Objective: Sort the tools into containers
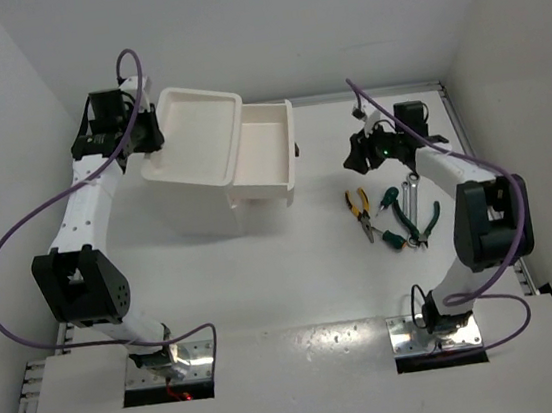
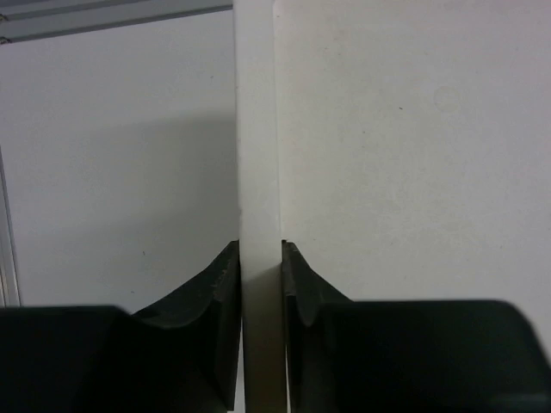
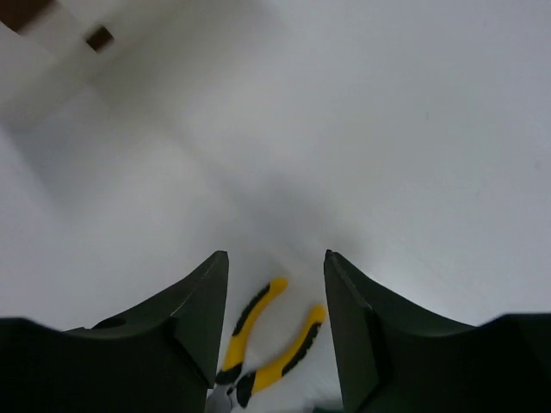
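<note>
The white drawer unit [image 1: 197,181] stands at the back left, its top drawer [image 1: 267,152] pulled out to the right. My left gripper [image 1: 150,138] is shut on the unit's left rim; in the left wrist view the white rim [image 2: 258,155] runs between the fingers of that gripper [image 2: 261,258]. The tools lie on the table at the right: yellow-handled pliers [image 1: 359,211], green-handled pliers [image 1: 423,225], a small green-handled screwdriver [image 1: 388,200] and a slim silver wrench [image 1: 408,196]. My right gripper [image 1: 362,152] hovers open just behind the yellow pliers [image 3: 258,344], which show below the gap of this gripper [image 3: 275,258].
Another green-handled piece [image 1: 393,240] lies near the pliers. White walls close in the table on the left, back and right. A brown drawer handle [image 3: 99,37] shows at the top left of the right wrist view. Purple cables loop off both arms.
</note>
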Available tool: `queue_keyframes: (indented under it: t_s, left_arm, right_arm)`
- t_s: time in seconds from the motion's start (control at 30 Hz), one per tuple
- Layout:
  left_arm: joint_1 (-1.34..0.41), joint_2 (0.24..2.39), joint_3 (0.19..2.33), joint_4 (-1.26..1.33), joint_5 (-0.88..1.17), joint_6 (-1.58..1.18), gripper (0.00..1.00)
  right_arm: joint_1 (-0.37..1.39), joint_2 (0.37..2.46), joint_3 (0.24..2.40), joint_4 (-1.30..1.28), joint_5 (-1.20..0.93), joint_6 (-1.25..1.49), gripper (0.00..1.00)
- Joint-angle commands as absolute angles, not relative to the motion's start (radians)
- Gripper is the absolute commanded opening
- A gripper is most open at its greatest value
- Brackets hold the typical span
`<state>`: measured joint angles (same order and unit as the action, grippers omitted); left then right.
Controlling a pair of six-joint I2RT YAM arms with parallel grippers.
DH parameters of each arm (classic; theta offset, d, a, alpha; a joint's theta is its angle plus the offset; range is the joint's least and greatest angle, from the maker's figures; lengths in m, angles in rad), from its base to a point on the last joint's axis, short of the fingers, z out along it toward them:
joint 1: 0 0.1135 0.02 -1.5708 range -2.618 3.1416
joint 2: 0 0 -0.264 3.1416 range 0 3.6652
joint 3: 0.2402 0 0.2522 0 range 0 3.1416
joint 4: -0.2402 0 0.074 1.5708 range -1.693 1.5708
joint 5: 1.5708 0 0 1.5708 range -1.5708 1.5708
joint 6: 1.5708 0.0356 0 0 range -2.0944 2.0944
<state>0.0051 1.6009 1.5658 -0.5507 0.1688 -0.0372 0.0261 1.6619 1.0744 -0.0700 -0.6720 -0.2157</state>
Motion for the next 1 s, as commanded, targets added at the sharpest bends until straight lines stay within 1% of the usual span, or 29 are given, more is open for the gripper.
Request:
queue_keyframes:
  t_s: [0.0, 0.03, 0.07, 0.13, 0.2, 0.27, 0.37, 0.57, 0.87, 0.9, 0.97]
  left_arm:
    - [-0.002, 1.588, 1.54, -0.627, 0.227, -0.077, 0.3]
    - [-0.002, 1.588, 1.54, -0.627, 0.227, -0.086, 0.46]
    - [-0.002, 1.588, 1.54, -0.627, 0.215, -0.086, 0.54]
    - [-0.002, 1.577, 1.54, -0.627, 0.215, -0.086, 0.67]
    - [-0.002, 1.577, 1.54, -0.627, 0.215, -0.086, 0.71]
    - [-0.002, 1.568, 1.54, -0.627, 0.206, -0.086, 0.72]
    - [-0.002, 1.559, 1.54, -0.627, 0.216, -0.086, 0.72]
    - [-0.002, 1.54, 1.54, -0.606, 0.189, -0.086, 0.72]
    - [-0.002, 1.509, 1.54, -0.572, 0.178, -0.077, 0.72]
    - [-0.002, 1.509, 1.549, -0.572, 0.178, -0.077, 0.72]
    - [-0.002, 1.5, 1.549, -0.572, 0.178, -0.077, 0.72]
  right_arm:
    - [0.026, 1.722, 1.121, -0.271, -0.471, -0.23, 0.48]
    - [0.026, 1.723, 1.121, -0.284, -0.454, -0.221, 0.48]
    - [0.026, 1.738, 1.121, -0.284, -0.419, -0.209, 0.48]
    - [0.026, 1.762, 1.132, -0.314, -0.391, -0.196, 0.48]
    - [0.035, 1.778, 1.143, -0.324, -0.367, -0.187, 0.5]
    - [0.035, 1.789, 1.143, -0.336, -0.335, -0.175, 0.54]
    - [0.035, 1.799, 1.134, -0.345, -0.321, -0.175, 0.54]
    - [0.044, 1.831, 1.134, -0.363, -0.285, -0.184, 0.47]
    - [0.063, 1.873, 1.124, -0.351, -0.244, -0.193, 0.47]
    - [0.063, 1.882, 1.124, -0.351, -0.227, -0.193, 0.46]
    - [0.072, 1.898, 1.134, -0.342, -0.204, -0.193, 0.39]
